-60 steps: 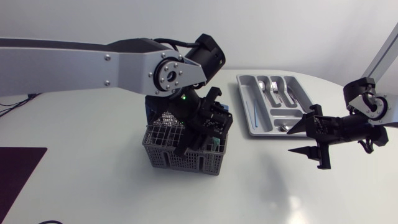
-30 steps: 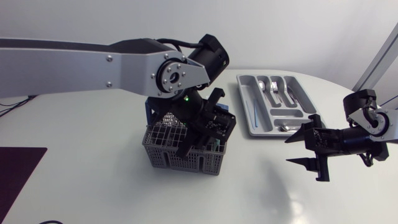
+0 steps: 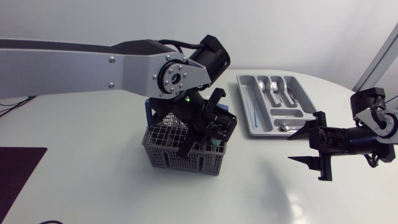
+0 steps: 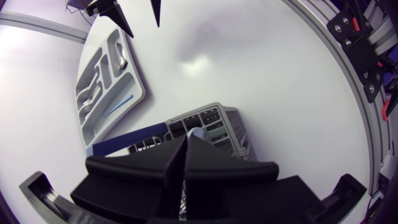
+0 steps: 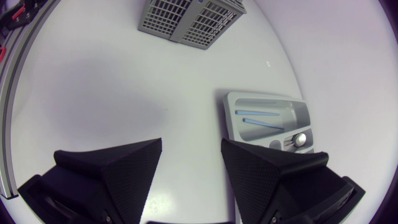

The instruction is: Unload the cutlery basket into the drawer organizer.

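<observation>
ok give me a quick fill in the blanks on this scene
The left gripper is right above the grid-walled ___. The right gripper has its fingers ___. The thin stick in the tray is coloured ___.
Missing words: basket, open, blue.
</observation>
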Controlling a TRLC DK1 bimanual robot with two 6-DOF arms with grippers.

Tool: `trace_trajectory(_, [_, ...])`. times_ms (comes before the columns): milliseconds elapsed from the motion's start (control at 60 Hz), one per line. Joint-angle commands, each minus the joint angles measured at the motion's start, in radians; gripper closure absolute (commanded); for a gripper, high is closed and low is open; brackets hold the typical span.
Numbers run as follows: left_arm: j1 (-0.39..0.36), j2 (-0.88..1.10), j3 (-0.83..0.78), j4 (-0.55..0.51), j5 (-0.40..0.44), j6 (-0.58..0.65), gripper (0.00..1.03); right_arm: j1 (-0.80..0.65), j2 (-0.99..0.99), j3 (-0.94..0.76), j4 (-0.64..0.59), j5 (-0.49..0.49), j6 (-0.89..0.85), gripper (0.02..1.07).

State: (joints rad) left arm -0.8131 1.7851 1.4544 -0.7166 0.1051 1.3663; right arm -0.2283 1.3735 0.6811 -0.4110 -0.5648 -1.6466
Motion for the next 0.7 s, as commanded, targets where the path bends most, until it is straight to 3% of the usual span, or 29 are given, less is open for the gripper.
trace_trajectory(0, [-0.004, -0.016, 0.001, -0.020, 0.011, 0.014, 0.94, -0.006, -0.025, -0.038, -0.003, -0.010, -0.004, 0.37])
trace_trajectory(683, [-0.017, -0.188, -0.051, 0.031, -0.038, -0.013, 0.94, 0.006, -0.244, -0.138, -0.068, -0.035, 0.019, 0.37])
